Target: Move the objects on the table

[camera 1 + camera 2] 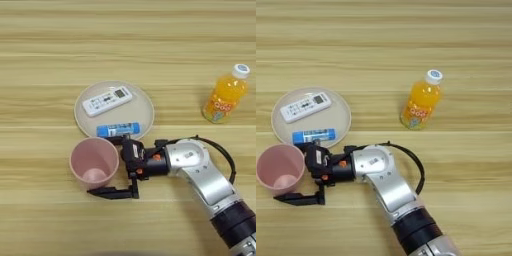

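Note:
A pink cup (95, 162) stands upright just in front of the beige plate (142, 107). My right gripper (102, 166) has closed on the cup from the right side. Its lower finger (112, 192) is above the table in front of the cup, and its upper finger (120, 141) is behind the cup by the plate's rim. On the plate lie the white remote control (107, 101) and the blue tube (118, 130). The orange juice bottle (225, 95) with its white cap stands upright at the far right, well apart from the gripper.
The silver forearm (388, 187) runs from the bottom right toward the cup, with a black cable looping over it. The light-wood table (125, 45) stretches behind the plate and bottle.

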